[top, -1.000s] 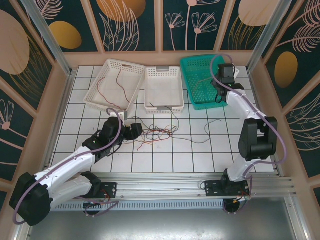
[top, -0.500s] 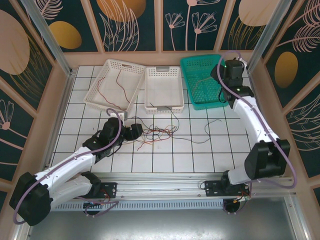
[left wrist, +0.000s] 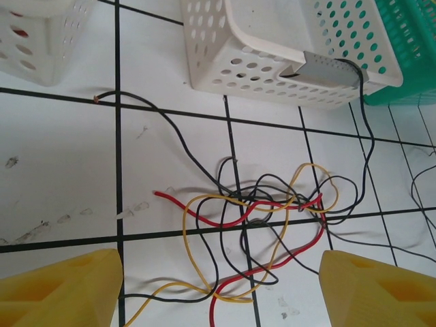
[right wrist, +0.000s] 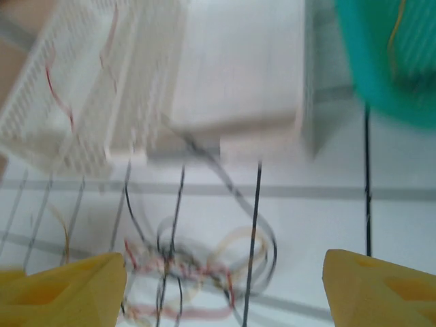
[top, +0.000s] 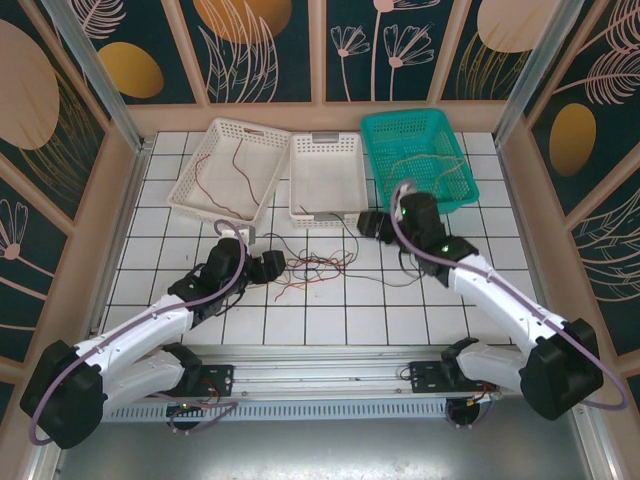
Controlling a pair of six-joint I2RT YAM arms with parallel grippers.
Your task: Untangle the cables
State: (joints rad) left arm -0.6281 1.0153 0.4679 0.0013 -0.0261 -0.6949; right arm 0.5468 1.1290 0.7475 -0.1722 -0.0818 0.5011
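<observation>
Cables (top: 315,267) lie in one tangle on the table (top: 150,240) near centre, with red, black and yellow strands crossed over each other, at 6 o'clock of the middle basket (top: 327,182). Left gripper (top: 274,265) sits low just at 9 o'clock of the tangle, pointing toward 3 o'clock, released. In its wrist view the yellow fingers (left wrist: 61,289) stand wide apart with the tangle on the tiles ahead, nothing held. Right gripper (top: 365,223) is at 1 o'clock of the tangle, near the middle basket's front right corner, pointing toward 9 o'clock. It is also released, its fingers (right wrist: 381,289) spread wide with nothing gripped; that wrist view is blurred. One black strand runs from the tangle up to the grey tab (left wrist: 327,68) on the middle basket's near wall. A red cable (top: 240,160) lies in the tilted white basket (top: 210,212) at 11 o'clock. A thin tan cable (right wrist: 395,27) lies in the green basket (top: 405,114) at 1 o'clock.
</observation>
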